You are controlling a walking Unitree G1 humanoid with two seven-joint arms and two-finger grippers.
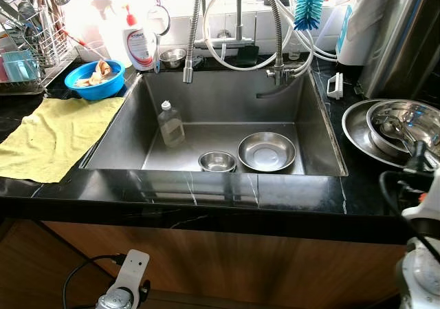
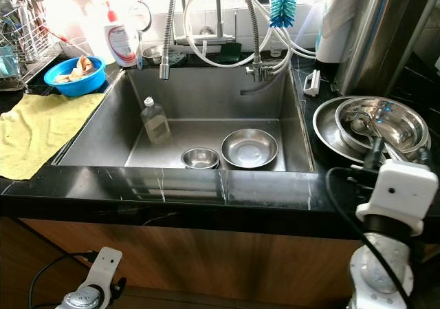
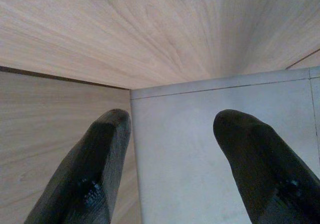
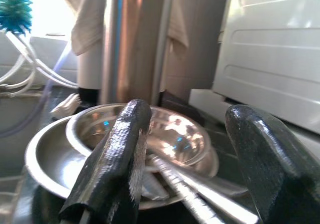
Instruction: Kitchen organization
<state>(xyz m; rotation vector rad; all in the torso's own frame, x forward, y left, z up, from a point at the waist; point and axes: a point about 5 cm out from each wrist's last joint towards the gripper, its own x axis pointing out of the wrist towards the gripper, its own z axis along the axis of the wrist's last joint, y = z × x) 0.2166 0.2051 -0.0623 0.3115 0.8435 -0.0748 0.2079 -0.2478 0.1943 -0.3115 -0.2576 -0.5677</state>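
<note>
Steel bowls [image 4: 150, 139] nested on the black bench [image 1: 357, 185], directly ahead of the right tool [image 4: 182, 169], whose two black fingers stand spread apart and empty. A metal utensil [image 4: 200, 199] lies in the top bowl, its long axis running from the bowl toward the tool. Lowering the fingers astride that handle, crosswise to its length, looks wisest. The sink [image 1: 323, 126] lies beyond to the tool's left. The left tool [image 3: 170, 169] hangs low, open, facing wooden cabinetry [image 3: 150, 29].
</note>
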